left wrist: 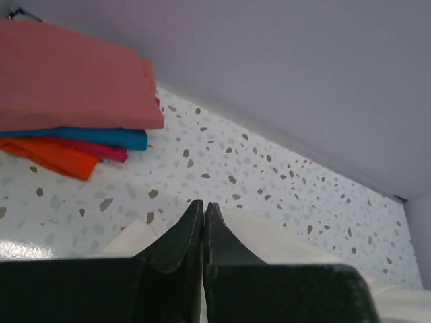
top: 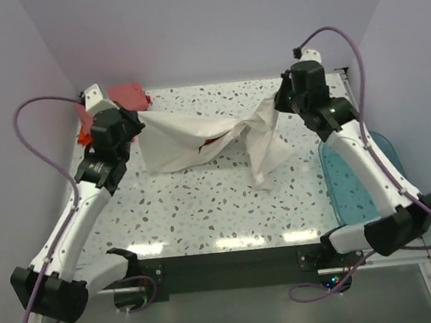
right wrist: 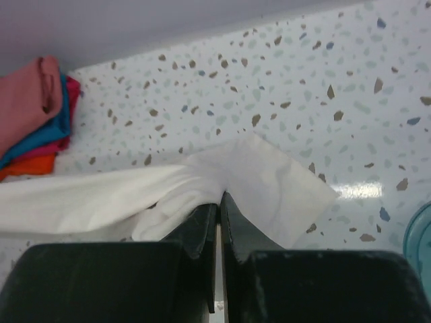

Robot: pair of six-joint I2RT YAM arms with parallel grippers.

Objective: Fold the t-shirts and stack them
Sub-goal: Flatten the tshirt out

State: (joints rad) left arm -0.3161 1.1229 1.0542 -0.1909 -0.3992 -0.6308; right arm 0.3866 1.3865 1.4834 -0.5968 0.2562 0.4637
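A white t-shirt (top: 190,137) hangs stretched between my two grippers over the back half of the table, and a bit of its red print (top: 212,140) shows in a fold. My left gripper (top: 137,122) is shut on its left edge; white cloth (left wrist: 283,242) lies under those fingertips (left wrist: 203,205). On the right, my other gripper (top: 277,100) is shut on the bunched cloth (right wrist: 256,168), pinched at the fingertips (right wrist: 220,198), and a loose tail droops toward the table. Folded t-shirts (top: 129,93) are stacked in the back left corner: salmon-pink (left wrist: 67,74) over teal (left wrist: 101,136) and orange (left wrist: 60,155).
A translucent teal bin (top: 355,186) sits at the table's right edge beside my right arm, its rim (right wrist: 421,242) just showing in the right wrist view. White walls close in the back and sides. My left arm covers part of the stack from above.
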